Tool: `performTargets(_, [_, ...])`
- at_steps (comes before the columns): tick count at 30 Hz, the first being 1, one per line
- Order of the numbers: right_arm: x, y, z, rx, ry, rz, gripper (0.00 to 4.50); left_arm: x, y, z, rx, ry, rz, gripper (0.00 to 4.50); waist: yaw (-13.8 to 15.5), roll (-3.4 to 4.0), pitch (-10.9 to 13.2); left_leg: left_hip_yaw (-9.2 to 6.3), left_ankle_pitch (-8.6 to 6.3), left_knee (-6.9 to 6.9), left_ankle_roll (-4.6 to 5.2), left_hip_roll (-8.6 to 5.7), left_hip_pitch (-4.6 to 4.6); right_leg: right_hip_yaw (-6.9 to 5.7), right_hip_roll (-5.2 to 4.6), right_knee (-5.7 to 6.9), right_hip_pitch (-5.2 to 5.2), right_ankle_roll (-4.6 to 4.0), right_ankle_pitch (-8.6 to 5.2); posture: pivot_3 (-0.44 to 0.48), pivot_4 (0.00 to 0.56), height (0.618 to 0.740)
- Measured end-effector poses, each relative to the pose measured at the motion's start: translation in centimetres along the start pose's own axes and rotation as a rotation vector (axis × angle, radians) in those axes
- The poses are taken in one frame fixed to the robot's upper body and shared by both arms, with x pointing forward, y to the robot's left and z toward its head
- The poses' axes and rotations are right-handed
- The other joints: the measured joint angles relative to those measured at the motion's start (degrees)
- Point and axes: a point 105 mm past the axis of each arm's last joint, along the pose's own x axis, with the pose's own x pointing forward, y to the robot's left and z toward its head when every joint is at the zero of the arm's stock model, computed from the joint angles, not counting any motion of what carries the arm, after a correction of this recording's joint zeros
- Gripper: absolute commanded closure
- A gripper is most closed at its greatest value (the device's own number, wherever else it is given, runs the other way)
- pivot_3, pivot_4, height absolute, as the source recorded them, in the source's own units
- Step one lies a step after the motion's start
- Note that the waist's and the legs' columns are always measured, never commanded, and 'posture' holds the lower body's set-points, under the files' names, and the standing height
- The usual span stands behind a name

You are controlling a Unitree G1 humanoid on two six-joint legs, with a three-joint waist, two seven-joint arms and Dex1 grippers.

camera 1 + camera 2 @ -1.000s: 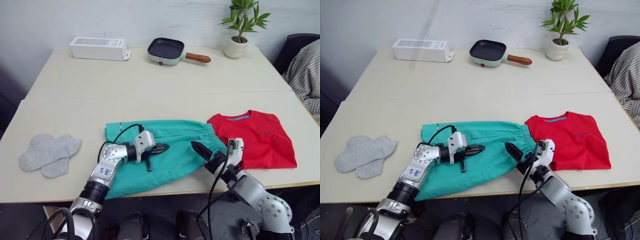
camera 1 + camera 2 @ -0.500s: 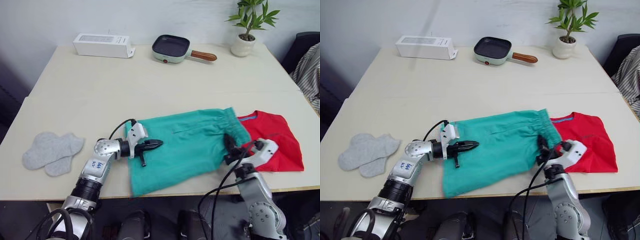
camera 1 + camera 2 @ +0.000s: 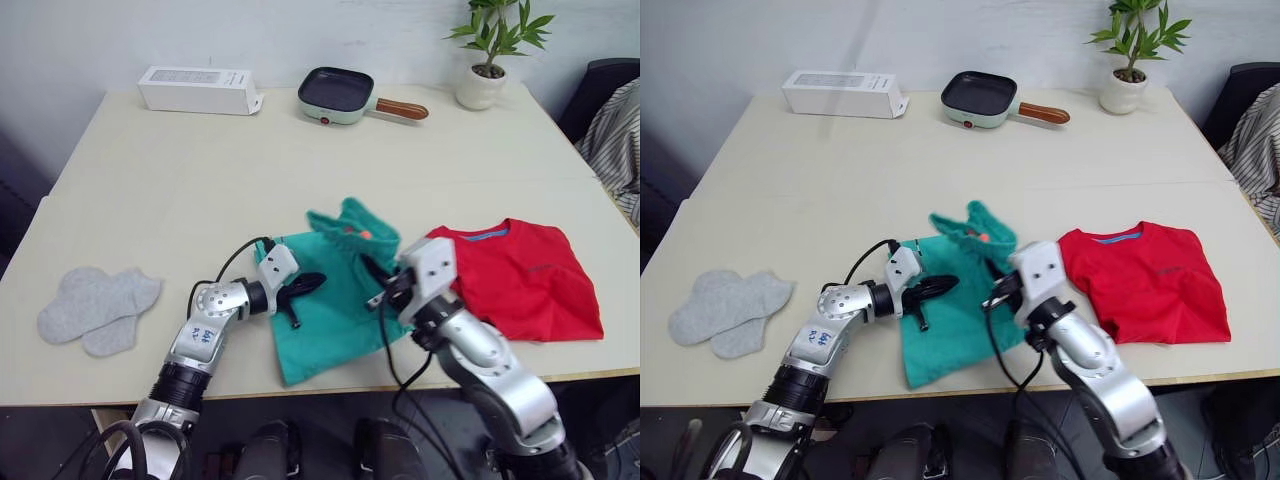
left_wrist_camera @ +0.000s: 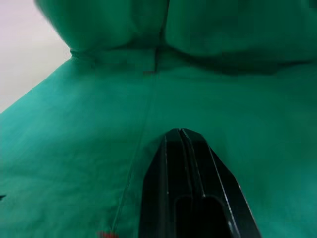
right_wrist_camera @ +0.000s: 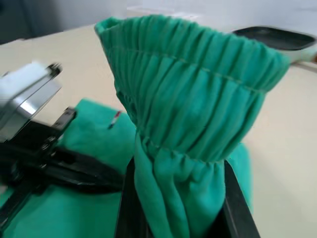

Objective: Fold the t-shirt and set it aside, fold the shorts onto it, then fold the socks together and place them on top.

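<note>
Grey knit first: the socks lying flat together on the desk, well apart from the left claw on its outer side, untouched.

Left claw pressed nearly level on the flat teal panel of the shorts, fingers drawn tight together with nothing between them, pinning the cloth rather than gripping it. Long axis of the claw pointing toward the right claw, roughly across the garment.

Just beyond its tip, the shorts' gathered waistband bunched and raised off the desk, pinched between the fingers of the right claw, orange tag visible near the top of the bunch. Right claw clamped on that elastic edge, near the left claw and just above the pinned panel.

Key relation, as a judgement: waistband held up over the lower half, left claw marking the crease line, so a fold toward the left claw and the hem seems to be in hand.

Past the right claw on its outer side, the red t-shirt already folded flat on the desk, just beside the shorts. Nothing between shorts and t-shirt.

Far back, well clear: white box, small pan, potted plant.
</note>
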Motion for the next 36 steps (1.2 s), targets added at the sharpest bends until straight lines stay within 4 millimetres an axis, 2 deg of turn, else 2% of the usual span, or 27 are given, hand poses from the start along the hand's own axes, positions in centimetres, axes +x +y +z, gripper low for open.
performTargets(2, [0.4, 0.2, -1.4, -0.014, 0.052, 0.026, 4.49, -0.9, 0.1, -0.1, -0.012, 0.009, 0.012, 4.50, 0.0, -0.06, 0.0, 0.00, 0.00, 0.04, 0.06, -0.05, -0.02, -0.01, -0.06, 0.01, 0.01, 0.01, 0.01, 0.000, 0.150, 0.740])
performTargets(6, [0.8, 0.9, -2.6, -0.021, 0.106, 0.104, 4.49, -3.6, 0.7, -0.1, -0.049, 0.015, 0.053, 4.50, -0.1, -0.21, 0.1, -0.03, 0.00, 0.04, 0.05, -0.04, -0.01, 0.01, -0.09, 0.00, 0.02, 0.02, 0.01, 0.000, 0.150, 0.740])
performTargets(9, [0.9, 1.7, -3.1, 0.004, 0.133, 0.164, 3.70, -5.6, 0.9, 0.4, -0.059, 0.009, 0.055, 4.50, -0.1, -0.21, 0.1, -0.07, -0.14, -0.02, -0.26, 0.00, 0.00, -0.01, -0.09, 0.01, 0.00, 0.01, 0.00, 0.000, 0.150, 0.740])
performTargets(14, [0.5, 2.9, -2.7, 0.129, 0.163, 0.347, 1.96, -7.9, 1.3, 1.3, -0.109, -0.015, 0.058, 4.50, -0.1, -0.21, 0.1, -0.08, -0.15, 0.00, -0.27, -0.02, 0.00, -0.01, -0.09, 0.00, 0.01, 0.00, 0.00, 0.000, 0.150, 0.740])
performTargets(16, [-0.3, 3.1, -2.0, 0.177, 0.176, 0.463, 1.26, -9.0, 2.0, 1.5, -0.122, -0.019, 0.085, 4.50, -0.1, -0.24, 0.2, -0.08, -0.17, 0.02, -0.25, -0.02, 0.00, -0.01, -0.10, 0.00, 0.01, 0.00, 0.00, 0.000, 0.150, 0.740])
performTargets(19, [-2.8, 3.7, -0.5, 0.297, 0.195, 0.699, 0.28, -10.2, 3.2, 2.2, -0.106, -0.028, 0.133, 4.50, 0.2, -0.26, 0.2, -0.17, -0.21, -0.01, -0.19, -0.03, 0.00, -0.08, -0.14, -0.06, 0.04, 0.00, 0.00, 0.000, 0.150, 0.740])
performTargets(22, [-4.2, 2.4, 1.7, 0.362, 0.155, 0.809, 0.28, -10.3, 4.5, 3.6, -0.083, -0.066, 0.161, 4.50, 0.3, -0.31, 0.2, -0.16, -0.29, 0.01, -0.09, -0.05, -0.01, -0.10, -0.17, -0.16, 0.11, 0.02, 0.03, 0.000, 0.150, 0.740])
performTargets(24, [-4.0, 0.7, 2.8, 0.362, 0.119, 0.805, 0.89, -9.8, 4.9, 5.0, -0.068, -0.114, 0.150, 4.50, 0.3, -0.36, 0.3, -0.13, -0.28, 0.03, -0.12, -0.05, -0.01, -0.10, -0.17, -0.21, 0.13, 0.04, 0.07, 0.000, 0.150, 0.740])
performTargets(26, [-3.0, -1.5, 3.3, 0.344, 0.076, 0.749, 1.58, -8.7, 4.8, 6.8, -0.047, -0.177, 0.107, 4.50, 0.2, -0.38, 0.3, -0.12, -0.25, 0.03, -0.18, -0.07, 0.00, -0.11, -0.16, -0.20, 0.13, 0.04, 0.09, 0.000, 0.150, 0.740])
performTargets(29, [-1.0, -4.4, 2.3, 0.240, 0.040, 0.649, 2.74, -6.1, 3.3, 8.3, -0.022, -0.224, 0.000, 4.50, 0.2, -0.38, 0.3, -0.01, -0.16, -0.03, -0.14, -0.13, 0.02, -0.22, -0.08, -0.10, 0.11, 0.06, 0.10, 0.000, 0.150, 0.740])
performTargets(31, [0.2, -5.0, 1.2, 0.159, 0.044, 0.634, 3.51, -4.1, 1.7, 7.9, -0.007, -0.202, -0.081, 4.50, 0.0, -0.38, 0.3, 0.12, -0.02, -0.04, 0.07, -0.15, 0.02, -0.56, 0.06, 0.13, 0.09, 0.07, 0.10, 0.000, 0.150, 0.740])
performTargets(34, [1.9, -4.8, -0.3, 0.092, 0.039, 0.653, 4.46, -2.1, -0.2, 6.5, 0.021, -0.147, -0.148, 4.50, -0.6, -0.38, 0.3, 0.25, 0.02, 0.00, 0.09, -0.11, 0.02, -0.56, 0.41, 0.12, 0.07, 0.07, 0.10, 0.000, 0.150, 0.740])
performTargets(36, [3.2, -4.3, -0.8, 0.068, 0.020, 0.680, 4.46, -1.4, -0.6, 5.3, 0.020, -0.107, -0.146, 4.50, -1.1, -0.38, 0.3, 0.25, 0.04, 0.03, 0.12, -0.09, 0.01, -0.56, 0.43, 0.13, 0.08, 0.07, 0.10, 0.000, 0.150, 0.740])
